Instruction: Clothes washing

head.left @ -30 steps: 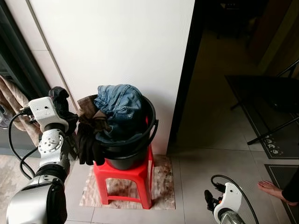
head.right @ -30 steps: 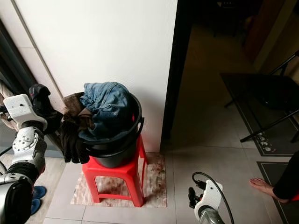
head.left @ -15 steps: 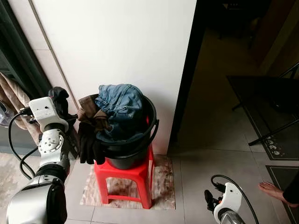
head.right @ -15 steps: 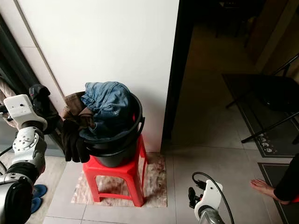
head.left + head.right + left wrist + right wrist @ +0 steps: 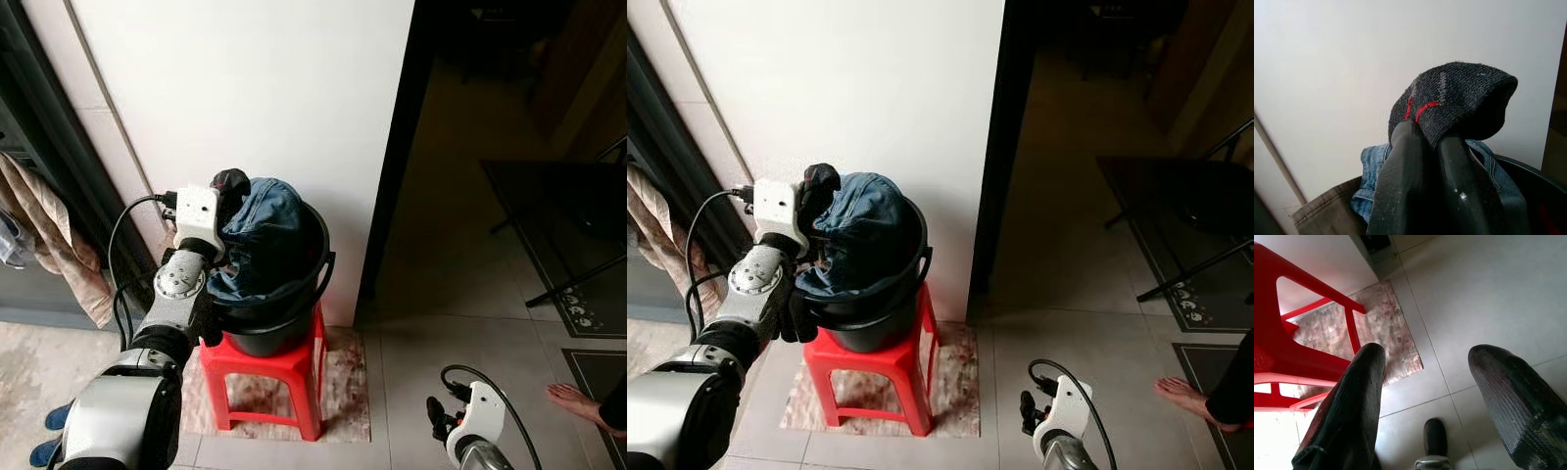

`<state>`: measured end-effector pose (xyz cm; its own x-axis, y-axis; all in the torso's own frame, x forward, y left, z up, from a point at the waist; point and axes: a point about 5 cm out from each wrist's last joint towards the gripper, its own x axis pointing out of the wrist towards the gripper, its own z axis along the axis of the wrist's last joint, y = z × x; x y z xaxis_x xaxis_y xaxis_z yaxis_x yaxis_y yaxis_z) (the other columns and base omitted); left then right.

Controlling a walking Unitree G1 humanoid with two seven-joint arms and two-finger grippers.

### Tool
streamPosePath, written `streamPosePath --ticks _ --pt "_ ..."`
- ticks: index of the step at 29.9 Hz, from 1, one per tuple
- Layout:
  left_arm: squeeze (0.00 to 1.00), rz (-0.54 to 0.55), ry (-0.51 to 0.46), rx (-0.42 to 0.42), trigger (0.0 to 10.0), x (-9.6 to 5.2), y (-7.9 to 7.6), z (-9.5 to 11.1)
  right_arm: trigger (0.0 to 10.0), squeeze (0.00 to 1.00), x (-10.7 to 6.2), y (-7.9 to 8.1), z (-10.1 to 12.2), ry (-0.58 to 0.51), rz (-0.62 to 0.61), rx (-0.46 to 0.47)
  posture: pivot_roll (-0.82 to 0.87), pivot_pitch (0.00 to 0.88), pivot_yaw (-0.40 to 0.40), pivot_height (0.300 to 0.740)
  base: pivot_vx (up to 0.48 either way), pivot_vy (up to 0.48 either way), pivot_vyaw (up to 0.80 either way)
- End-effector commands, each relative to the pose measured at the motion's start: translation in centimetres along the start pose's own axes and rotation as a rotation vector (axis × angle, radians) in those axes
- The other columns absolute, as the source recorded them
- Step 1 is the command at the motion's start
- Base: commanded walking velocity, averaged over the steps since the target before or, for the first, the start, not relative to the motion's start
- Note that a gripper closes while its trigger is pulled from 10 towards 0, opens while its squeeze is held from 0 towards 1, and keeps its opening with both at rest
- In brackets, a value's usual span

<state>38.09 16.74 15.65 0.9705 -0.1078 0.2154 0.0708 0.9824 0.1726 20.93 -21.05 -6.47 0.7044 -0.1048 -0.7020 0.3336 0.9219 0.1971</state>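
Note:
A black bucket (image 5: 294,311) stands on a red plastic stool (image 5: 284,367) against the white wall. Blue jeans (image 5: 269,230) are heaped in it, and a brown garment (image 5: 1327,215) lies at their edge. My left gripper (image 5: 228,186) is raised over the bucket's left rim, shut on a dark sock with red stitching (image 5: 1459,98). The sock drapes over both fingertips. A dark cloth (image 5: 798,318) hangs down the bucket's left side behind my arm. My right gripper (image 5: 1430,357) hangs low near the floor, right of the stool, with its fingers (image 5: 1359,396) open and holding nothing.
A patterned mat (image 5: 343,382) lies under the stool. A dark doorway (image 5: 470,147) opens to the right, with a black folding chair and floor mat (image 5: 588,362). A person's bare foot (image 5: 578,397) is at the right edge. A beige towel (image 5: 49,230) hangs at left.
My left arm has swung right, from beside the bucket to above its left rim, carrying the dark sock. The right arm has stayed put.

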Motion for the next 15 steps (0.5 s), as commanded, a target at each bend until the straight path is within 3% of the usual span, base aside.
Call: streamPosePath --ticks 1,2,5,6,7,10,11,15 --pt "0.0 0.011 0.067 0.035 10.0 -0.6 0.5 -1.2 10.0 0.0 0.0 0.0 0.0 -0.004 -0.004 0.014 0.03 0.01 0.005 0.732 0.0 0.0 0.0" --pt "0.0 0.093 0.157 0.023 10.0 -1.4 1.8 -2.7 10.0 0.0 0.0 0.0 0.0 -0.003 -0.004 0.015 0.03 0.01 0.007 0.732 0.0 0.0 0.0" --pt "0.0 0.205 0.307 0.077 10.0 -3.3 3.9 -5.1 10.0 0.0 0.0 0.0 -0.1 -0.002 -0.006 0.016 0.03 0.005 0.009 0.732 0.0 0.0 0.0" --pt "0.0 0.205 0.307 0.077 10.0 -3.3 3.9 -5.1 10.0 0.0 0.0 0.0 -0.1 -0.002 -0.006 0.016 0.03 0.005 0.009 0.732 0.0 0.0 0.0" --pt "0.0 0.237 0.388 0.141 10.0 -4.2 4.7 -6.2 10.0 0.0 0.0 0.0 -0.1 -0.002 -0.007 0.016 0.03 0.005 0.009 0.732 0.0 0.0 0.0" --pt "0.0 0.262 0.493 0.203 10.0 -5.9 5.8 -7.8 10.0 0.0 0.0 0.0 -0.1 -0.002 -0.008 0.017 0.03 0.0 0.012 0.732 0.0 0.0 0.0" --pt "0.0 0.287 0.568 0.247 10.0 -7.5 6.5 -9.0 10.0 0.0 -0.1 0.0 -0.2 -0.001 -0.008 0.017 0.02 0.0 0.013 0.732 0.0 0.0 0.0" --pt "0.0 0.315 0.694 0.32 10.0 -10.0 7.2 -10.9 10.0 0.0 -0.1 0.0 -0.2 -0.001 -0.005 0.016 0.02 0.0 0.014 0.732 0.0 0.0 0.0"
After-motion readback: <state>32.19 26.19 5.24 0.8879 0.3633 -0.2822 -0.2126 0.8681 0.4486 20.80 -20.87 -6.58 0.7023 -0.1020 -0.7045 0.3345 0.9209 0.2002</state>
